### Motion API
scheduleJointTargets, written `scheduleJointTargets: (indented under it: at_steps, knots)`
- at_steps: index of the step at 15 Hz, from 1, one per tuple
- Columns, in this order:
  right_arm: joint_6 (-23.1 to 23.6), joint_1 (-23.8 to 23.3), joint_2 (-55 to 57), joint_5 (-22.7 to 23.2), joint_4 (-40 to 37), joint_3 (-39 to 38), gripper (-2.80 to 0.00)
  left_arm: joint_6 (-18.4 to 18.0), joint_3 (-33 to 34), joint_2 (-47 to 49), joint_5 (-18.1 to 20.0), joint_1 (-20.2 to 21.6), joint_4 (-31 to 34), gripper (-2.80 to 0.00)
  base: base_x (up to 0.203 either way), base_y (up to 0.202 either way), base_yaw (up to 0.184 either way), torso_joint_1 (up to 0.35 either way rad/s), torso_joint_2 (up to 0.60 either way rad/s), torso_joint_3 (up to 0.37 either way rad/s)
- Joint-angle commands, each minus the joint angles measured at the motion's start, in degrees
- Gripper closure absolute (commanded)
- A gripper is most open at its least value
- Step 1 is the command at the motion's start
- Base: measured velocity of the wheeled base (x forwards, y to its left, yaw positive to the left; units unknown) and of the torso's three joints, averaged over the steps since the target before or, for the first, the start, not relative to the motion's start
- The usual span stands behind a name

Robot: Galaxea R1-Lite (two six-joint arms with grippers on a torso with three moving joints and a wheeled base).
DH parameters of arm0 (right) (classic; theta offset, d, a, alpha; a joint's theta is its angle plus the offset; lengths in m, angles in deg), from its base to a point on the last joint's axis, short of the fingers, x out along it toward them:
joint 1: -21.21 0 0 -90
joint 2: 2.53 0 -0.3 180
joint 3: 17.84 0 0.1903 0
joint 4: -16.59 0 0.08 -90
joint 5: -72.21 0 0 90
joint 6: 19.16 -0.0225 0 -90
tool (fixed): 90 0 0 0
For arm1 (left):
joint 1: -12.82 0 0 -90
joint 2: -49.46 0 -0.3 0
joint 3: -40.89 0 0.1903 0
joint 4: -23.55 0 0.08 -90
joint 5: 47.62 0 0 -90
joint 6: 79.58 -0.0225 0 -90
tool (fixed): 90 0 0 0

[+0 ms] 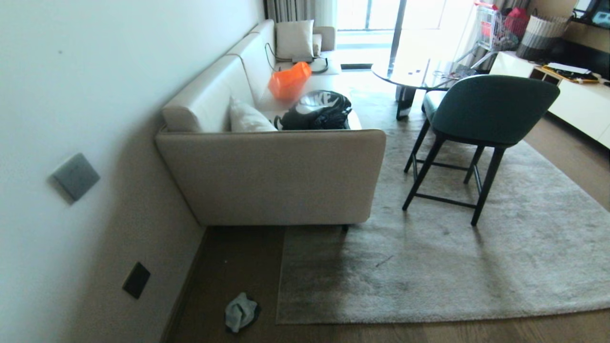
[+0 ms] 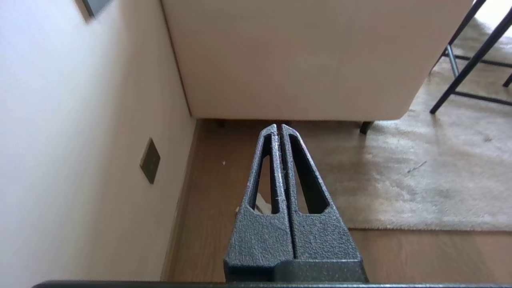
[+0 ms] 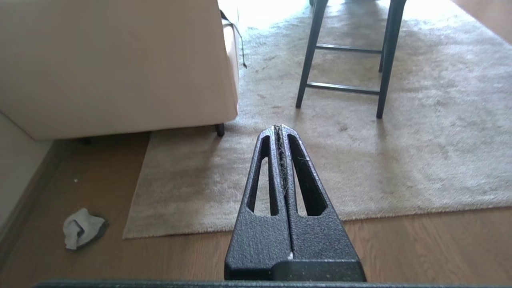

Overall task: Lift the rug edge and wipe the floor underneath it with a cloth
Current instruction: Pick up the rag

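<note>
Head cam looks down into the corner by the wall: rug (image 1: pixel 452 247) flat on the floor (image 1: pixel 228 267), all edges down, nothing lifted. Its near left corner sits just short of the sofa (image 1: pixel 271 176) end; sofa's dark foot rests on the rug, near its left edge. Cloth (image 1: pixel 240 312) lies crumpled on bare floor between baseboard and rug's left edge, close to the rug corner but not touching it. Green chair (image 1: pixel 481 114) stands on the rug w/ all legs on the pile, well apart from the cloth.

Neither arm in the head view. Left gripper (image 2: pixel 279 127): fingers pressed together, nothing between them, held above the floor strip beside the wall, tips aimed toward the sofa end. A bit of pale fabric peeks through its finger slot, prob. the cloth, can't say for sure. Right gripper (image 3: pixel 279 128): fingers also together, empty apart from a few stray fibres along the seam, hanging over the rug's near edge. From that cam the cloth (image 3: pixel 82 229) shows off to the side on the planks, clear of the rug (image 3: pixel 400 160) corner.

On the sofa seat: black bag (image 1: pixel 317 112), orange bag (image 1: pixel 289 80), white cushions.
</note>
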Motion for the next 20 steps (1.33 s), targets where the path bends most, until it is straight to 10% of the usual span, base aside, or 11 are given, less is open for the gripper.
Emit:
scheduleJointTargets:
  at_steps: [1,11,20]
  knots:
    - [-0.1,0.0,0.0,0.0,0.0,0.0,0.0,0.0,-0.1,0.0,0.0,0.0,0.0,0.0,0.0,0.0,0.0,-0.097,0.5,0.387]
    - [-0.1,0.0,0.0,0.0,0.0,0.0,0.0,0.0,-0.1,0.0,0.0,0.0,0.0,0.0,0.0,0.0,0.0,-0.024,0.44,0.415]
    - [-0.1,0.0,0.0,0.0,0.0,0.0,0.0,0.0,0.0,0.0,0.0,0.0,0.0,0.0,0.0,0.0,0.0,0.0,0.02,0.02]
